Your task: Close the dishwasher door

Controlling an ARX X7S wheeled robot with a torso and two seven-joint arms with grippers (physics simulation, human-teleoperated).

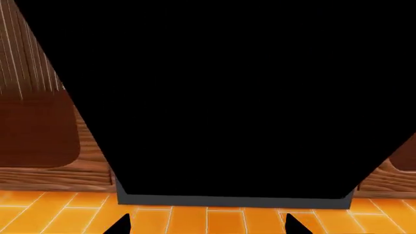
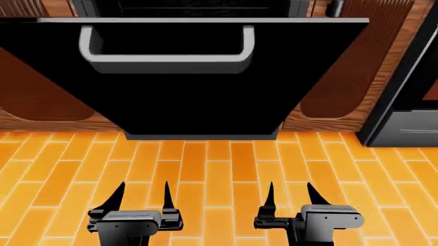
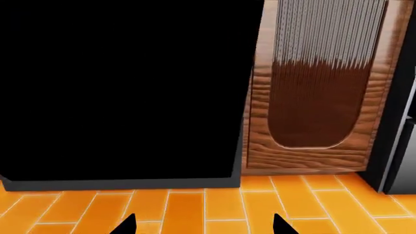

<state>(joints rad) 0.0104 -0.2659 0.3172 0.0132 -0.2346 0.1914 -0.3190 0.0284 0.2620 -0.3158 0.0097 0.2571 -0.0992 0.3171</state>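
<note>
- The dishwasher door fills the upper middle of the head view, a glossy black panel hanging partly open, with its top edge tipped out toward the camera and its bottom edge near the floor.
- Its curved silver handle runs across the upper part of the panel, just under the grey top edge.
- The left gripper sits at the lower left of the head view above the orange tiled floor, jaws released with nothing between them, well apart from the door.
- The right gripper sits at the lower right, jaws likewise spread and empty.
- A wooden cabinet door flanks the panel at the right; another cabinet panel lies at the left.
- At the far right edge stands what may be another appliance, though too little shows to be sure.
- In both wrist views the black panel takes up most of the frame, with only fingertips showing at the lower edge.
</note>
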